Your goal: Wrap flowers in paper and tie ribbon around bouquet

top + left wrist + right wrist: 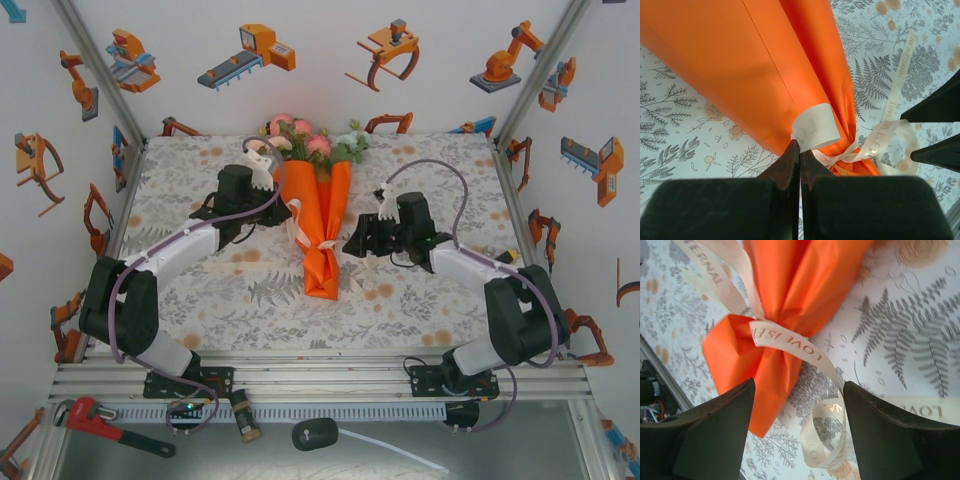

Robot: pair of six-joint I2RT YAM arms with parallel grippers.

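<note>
Left gripper (800, 150), jaws pressed together, tips holding a ribbon end up by the left side of the bouquet (322, 215). The bouquet lies mid-table (420, 300), flowers (300, 135) at the far end. Right gripper (797, 385), fingers spread wide, sits just right of it, a loose ribbon curl between them.

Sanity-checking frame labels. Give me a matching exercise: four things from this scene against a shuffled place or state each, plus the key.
Things
1. left gripper
2. right gripper
3. narrow cream ribbon with printed lettering
4. pink and cream flower heads

Places or states
A. fingers wide apart
B. at the wide far end of the bright orange paper cone
C. fingers closed together
D. wrapped round the cone's pinched narrow part

Pairs: 1-C, 2-A, 3-D, 4-B
</note>
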